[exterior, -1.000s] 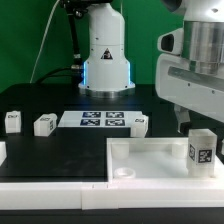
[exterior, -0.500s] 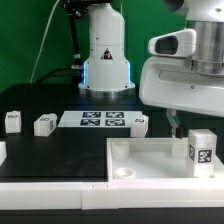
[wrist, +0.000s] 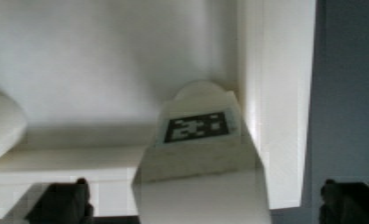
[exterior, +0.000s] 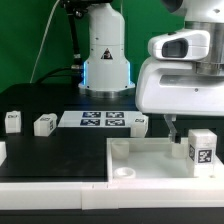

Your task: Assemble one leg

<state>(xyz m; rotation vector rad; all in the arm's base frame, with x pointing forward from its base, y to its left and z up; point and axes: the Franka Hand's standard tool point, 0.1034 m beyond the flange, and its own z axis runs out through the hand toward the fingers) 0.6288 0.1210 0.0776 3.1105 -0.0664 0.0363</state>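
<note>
Leg (exterior: 201,150) stands upright in the lower right of the exterior view, inside the big white tray (exterior: 150,160), close to the tray's right end. Its black-and-white tag faces the camera. The gripper (exterior: 175,128) hangs just above and a little to the left of this leg, under the wide white body of the arm, which fills the upper right of the frame. Only one dark finger (exterior: 172,127) shows there, near the leg's top.

In the wrist view the leg (wrist: 202,150) sits in the middle of the frame with its tag turned to the camera, and the white tray wall (wrist: 279,60) runs beside it. The two dark fingertips (wrist: 62,198) appear at the lower corners, one on each side of the leg and well apart from it, so the jaws are wide and hold nothing.

In the middle of the exterior view the marker board (exterior: 103,120) lies flat on the black table (exterior: 60,150). Three more small white blocks rest on the table: one at the left edge (exterior: 13,121), one (exterior: 44,124) just left of the marker board, and one (exterior: 138,122) at its right end.
</note>
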